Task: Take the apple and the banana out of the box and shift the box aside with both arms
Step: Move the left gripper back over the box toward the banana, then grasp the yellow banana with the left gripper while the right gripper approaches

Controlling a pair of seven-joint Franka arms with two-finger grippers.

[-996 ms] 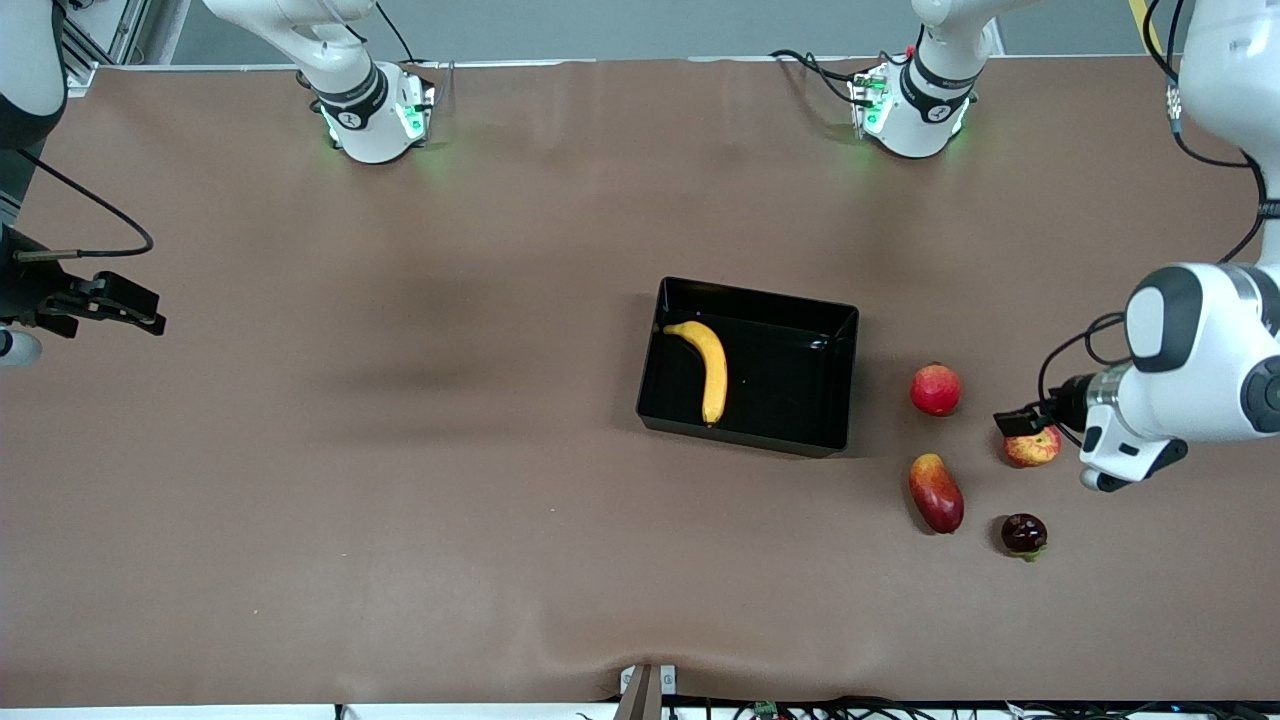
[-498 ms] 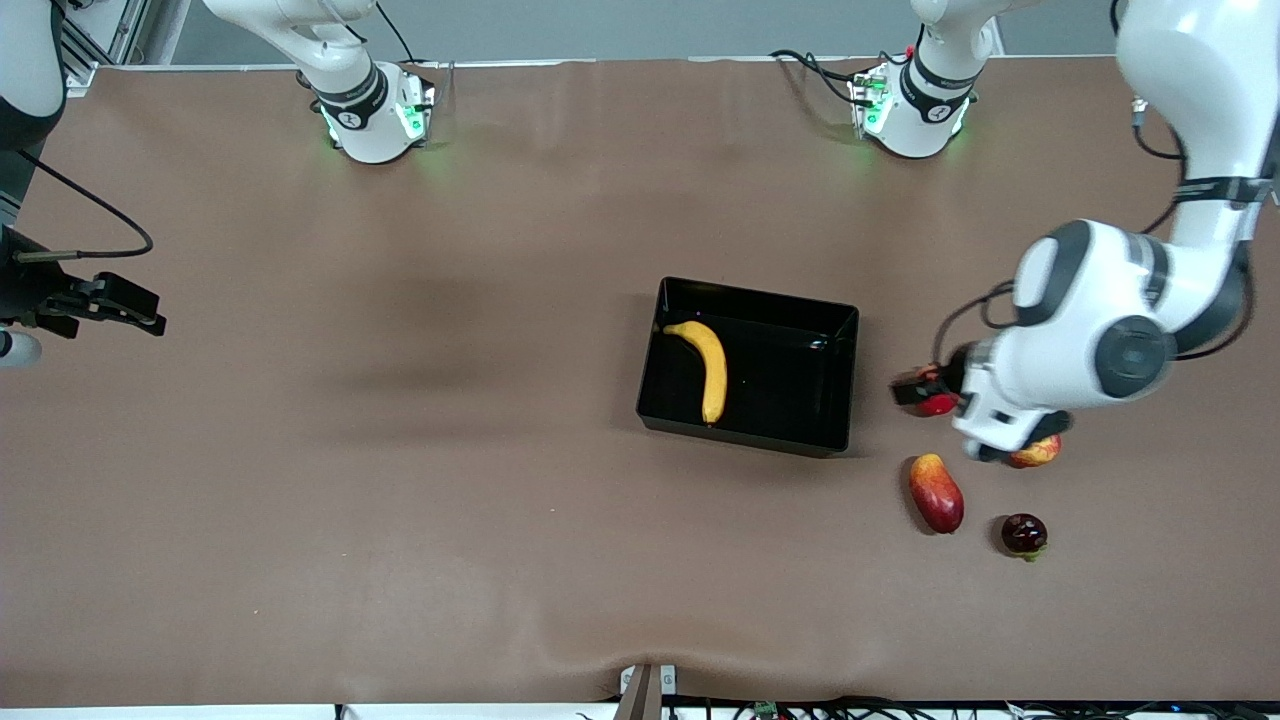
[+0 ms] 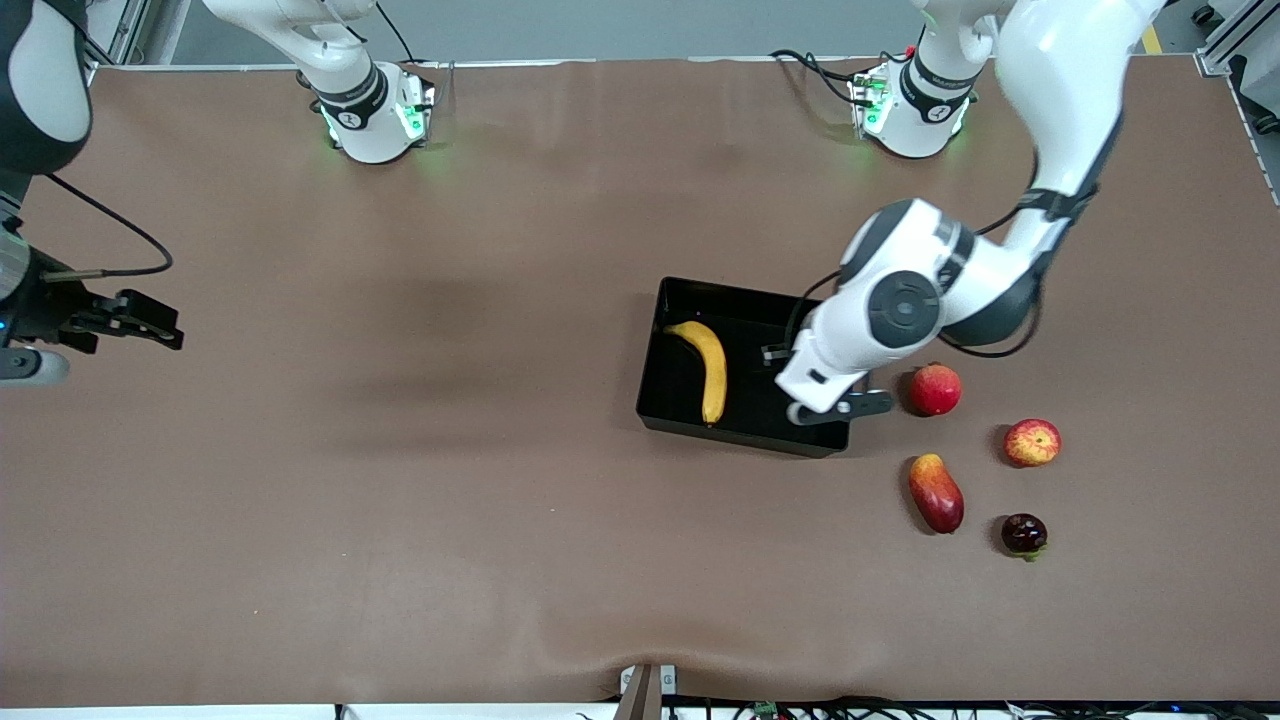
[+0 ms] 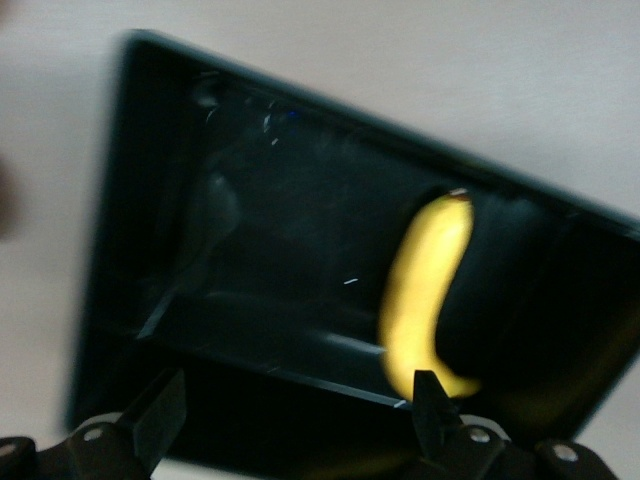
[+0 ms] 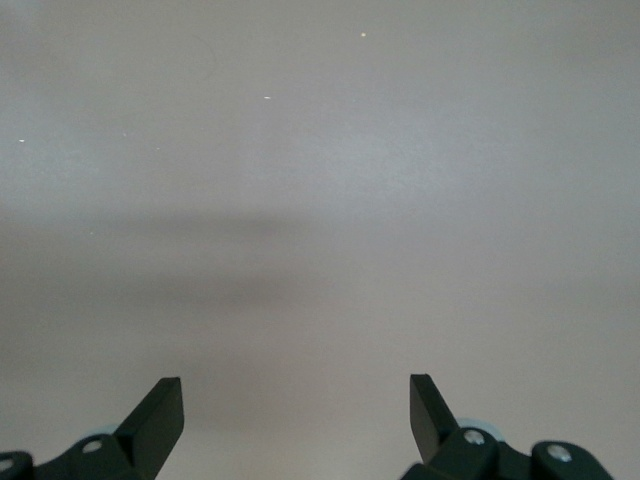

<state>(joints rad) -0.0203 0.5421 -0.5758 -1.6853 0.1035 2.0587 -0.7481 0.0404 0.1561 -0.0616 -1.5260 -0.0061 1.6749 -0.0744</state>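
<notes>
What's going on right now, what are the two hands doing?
Left hand open, empty, over black tray. Right hand open, waiting at its table end. Banana in tray; apple on table, nothing blocking.

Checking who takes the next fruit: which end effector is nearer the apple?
Left. The left end effector hangs open over the box, near the apple; the right end effector waits open at the right arm's table end.
</notes>
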